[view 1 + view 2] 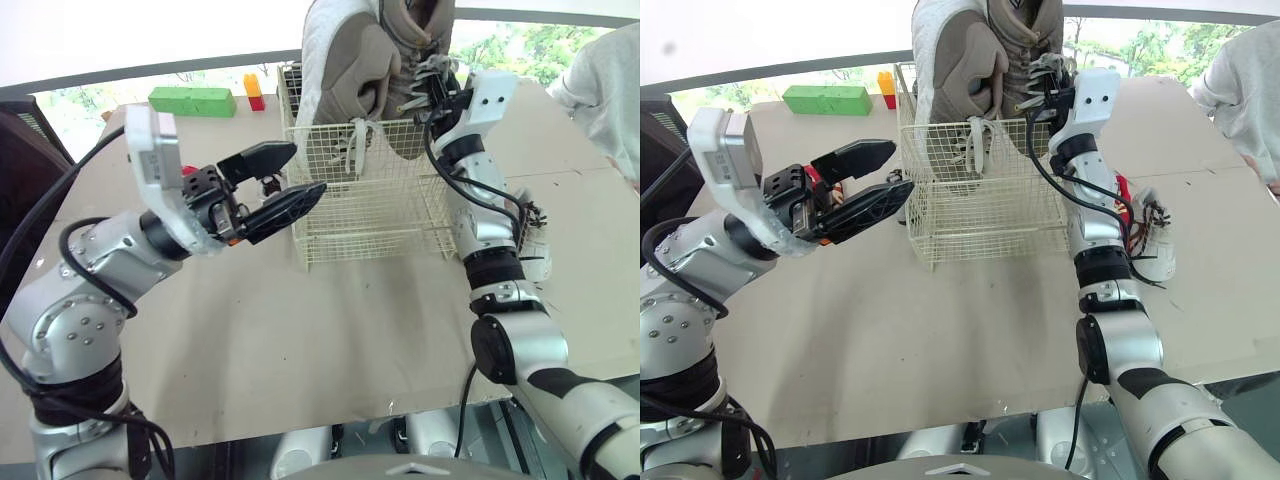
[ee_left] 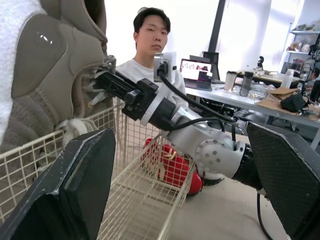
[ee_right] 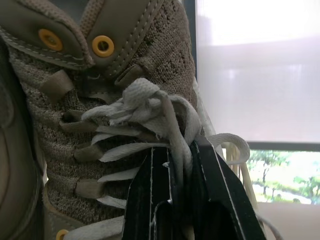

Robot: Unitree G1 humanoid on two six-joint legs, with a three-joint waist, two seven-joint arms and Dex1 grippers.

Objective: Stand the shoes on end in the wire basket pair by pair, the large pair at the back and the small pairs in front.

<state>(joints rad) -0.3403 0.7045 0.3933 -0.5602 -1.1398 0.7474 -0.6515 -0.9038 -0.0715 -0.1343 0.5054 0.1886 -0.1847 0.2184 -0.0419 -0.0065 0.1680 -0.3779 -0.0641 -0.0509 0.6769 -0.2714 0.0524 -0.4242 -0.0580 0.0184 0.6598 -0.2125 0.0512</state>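
The 2 large taupe knit high-top shoes [image 1: 350, 70] are standing on end in the cream wire basket [image 1: 370, 215], leaning together against its back wall and rising well above its rim. The basket is sitting towards the far edge of the brown desk [image 1: 300, 330].

The right gripper [image 3: 175, 150] is clenching the white laces [image 3: 145, 107] of the shoe nearer the desk's right edge, with the lace bundle pinched between the black fingers. The left gripper [image 1: 300, 172] is hovering released, jaws wide, just beside the basket's left wall.

These shoes are probably bulky yet light, with a soft knitted upper and a stiff sole. Laces are a weak hold, likely stretching or slipping and letting the shoe swing. The padded collar or the sole edge would give a firmer grip.

A small white shoe [image 1: 1155, 235] is lying near the desk's right edge, and a small red shoe [image 2: 172, 167] is lying just beside the basket. A person's grey sleeve [image 1: 610, 90] is showing at the far right corner.
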